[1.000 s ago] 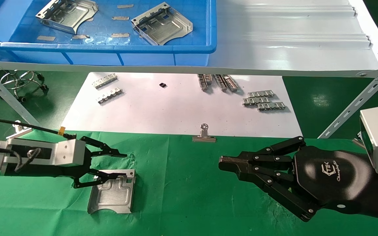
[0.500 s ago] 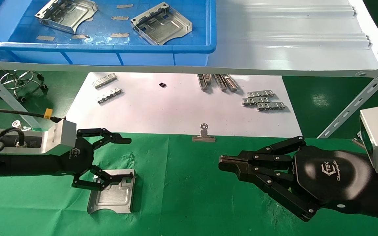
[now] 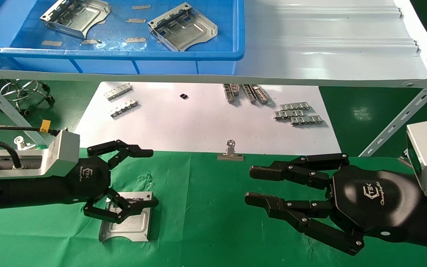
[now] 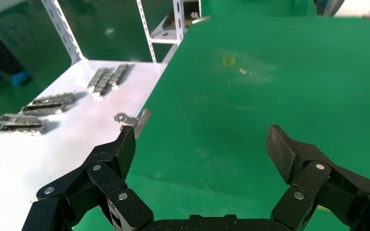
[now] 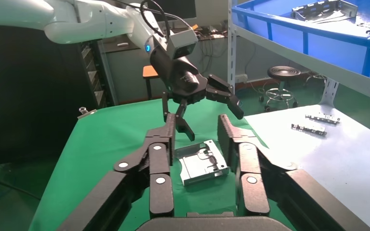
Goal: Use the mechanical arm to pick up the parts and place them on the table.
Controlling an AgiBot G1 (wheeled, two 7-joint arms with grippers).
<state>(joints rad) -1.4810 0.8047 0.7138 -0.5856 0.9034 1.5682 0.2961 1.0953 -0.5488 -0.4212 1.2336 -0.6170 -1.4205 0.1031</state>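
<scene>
One silver part (image 3: pixel 126 218) lies flat on the green table (image 3: pixel 206 230), and it also shows in the right wrist view (image 5: pixel 203 161). My left gripper (image 3: pixel 153 177) is open and empty. Its lower finger hangs over the part's far edge, and I cannot tell if it touches. The left wrist view shows its open gripper (image 4: pixel 202 144) over bare cloth, with the part hidden. My right gripper (image 3: pixel 250 185) is open and empty, high over the cloth to the right, pointing at the part (image 5: pixel 197 122). Two more parts (image 3: pixel 75 16) (image 3: pixel 182 30) lie in the blue bin (image 3: pixel 124 55).
A white paper sheet (image 3: pixel 198 122) carries several toothed strips (image 3: pixel 298 114). A binder clip (image 3: pixel 230 152) sits at its front edge. The bin stands on a white shelf (image 3: pixel 328 44) with slanted metal struts (image 3: pixel 402 111) at both sides.
My left gripper has rolled its wrist, risen a little and spread wider over the part, which has stayed in place. My right gripper has gone from shut to open.
</scene>
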